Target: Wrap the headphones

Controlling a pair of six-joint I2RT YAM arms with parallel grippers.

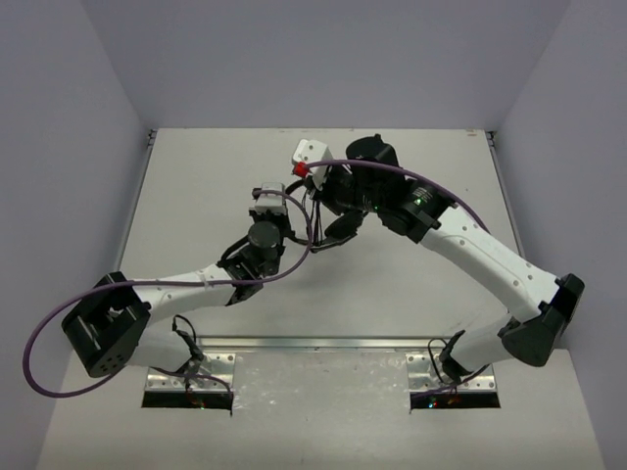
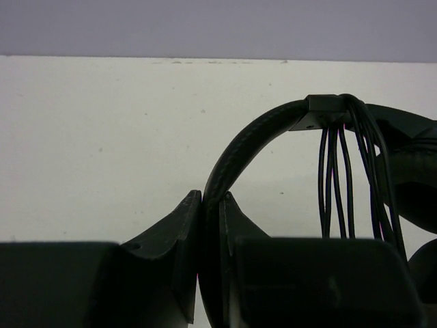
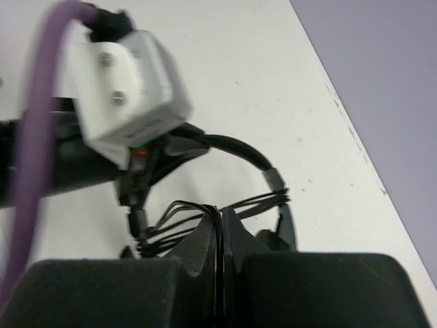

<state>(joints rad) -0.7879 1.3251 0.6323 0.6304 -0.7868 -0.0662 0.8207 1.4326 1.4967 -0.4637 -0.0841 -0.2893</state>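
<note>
One pair of headphones (image 3: 239, 147) sits over the far half of the counter (image 1: 196, 196), close to its middle line, where the two arms meet. Its headband (image 2: 235, 160) stands as an upright arch. The left end effector (image 2: 212, 201) is clenched on the lower end of that arch, with a finger pressed on each side of the band. Several loops of the thin black cable (image 2: 334, 178) hang over the top of the band at its slider and drop straight down. An earcup (image 2: 413, 184) shows just past them, at the right edge of the left wrist view. The right end effector (image 3: 220, 217) is clenched too, its tips pinching strands of the cable, which fan out from the tips toward the band. Whether the earcups touch the counter cannot be told.

A white camera box (image 3: 130, 82) with a thick purple cord (image 3: 37, 123) sits close over one end of the band in the right wrist view.

Bare counter stretches left of the headband to the far edge, where the surface meets the wall (image 2: 205, 27). The counter's far edge runs diagonally through the right wrist view, well apart from the headphones. From above, a wide bare stretch lies between the headphones and the near edge, where the arm bases sit on metal plates (image 1: 191, 377). Walls close off the left, far and right sides.
</note>
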